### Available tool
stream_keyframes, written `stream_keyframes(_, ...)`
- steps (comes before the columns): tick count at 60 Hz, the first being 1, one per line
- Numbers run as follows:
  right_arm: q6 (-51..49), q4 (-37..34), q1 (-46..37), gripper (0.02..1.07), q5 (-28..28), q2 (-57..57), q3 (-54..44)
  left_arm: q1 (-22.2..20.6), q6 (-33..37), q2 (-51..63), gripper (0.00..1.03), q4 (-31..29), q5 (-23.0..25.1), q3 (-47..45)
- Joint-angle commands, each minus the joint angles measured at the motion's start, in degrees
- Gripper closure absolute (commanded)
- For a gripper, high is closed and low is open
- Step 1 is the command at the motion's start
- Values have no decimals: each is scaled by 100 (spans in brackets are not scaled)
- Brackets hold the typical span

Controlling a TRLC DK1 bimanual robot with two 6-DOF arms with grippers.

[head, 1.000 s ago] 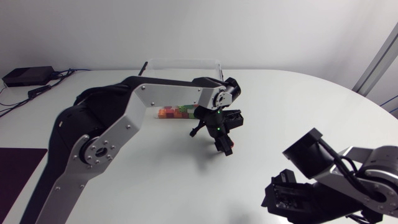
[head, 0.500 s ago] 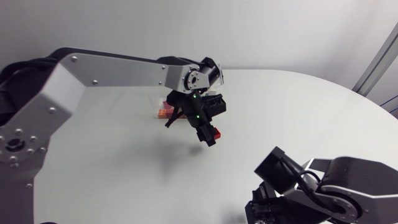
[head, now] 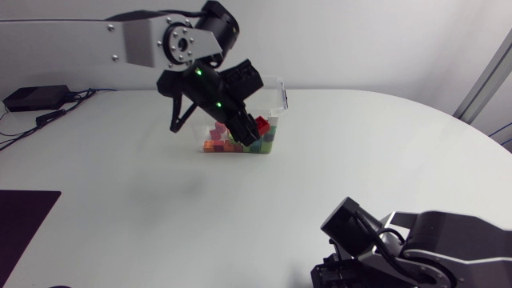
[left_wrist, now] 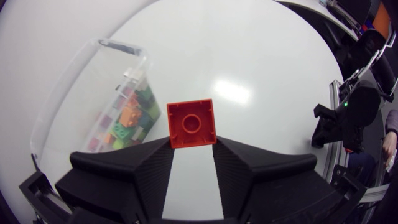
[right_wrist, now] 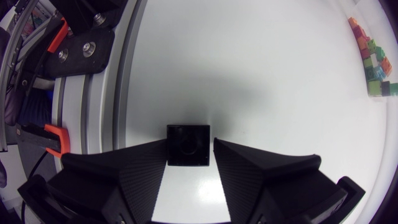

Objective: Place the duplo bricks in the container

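A clear container (head: 276,94) stands at the far middle of the table, with several coloured duplo bricks (head: 240,144) in it. My left gripper (head: 254,128) hangs in front of it, shut on a red brick (head: 262,126). In the left wrist view the red brick (left_wrist: 191,122) sits between the fingertips, and the container (left_wrist: 74,93) with its bricks (left_wrist: 127,121) lies below and to one side. My right gripper (right_wrist: 189,149) is low at the table's near edge. Its fingers stand on both sides of a black brick (right_wrist: 188,144) lying on the table. The head view does not reach down to that brick.
The table's near edge, with a metal rail and orange clamps (right_wrist: 53,34), runs close beside my right gripper. A black box (head: 36,98) with cables lies at the far left. White tabletop (head: 120,200) spreads between the container and the right arm.
My left arm has risen and swung back from the middle of the table towards the container, with the red brick in its gripper. My right gripper has nearly shut on the black brick.
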Motion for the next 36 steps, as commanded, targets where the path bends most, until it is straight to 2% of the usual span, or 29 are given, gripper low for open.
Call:
stream_keyframes(1,-82,-117,-23,76,-25,-96,36,202,-233,-289,71,194,87,-143)
stream_keyframes(22,-73,-531,-735,76,-508,-219,1100,844,-840,-535,71,1284,96,-205)
stream_keyframes(36,138,-539,-1148,76,-772,124,2040,1424,-1060,28,70,1776,87,121)
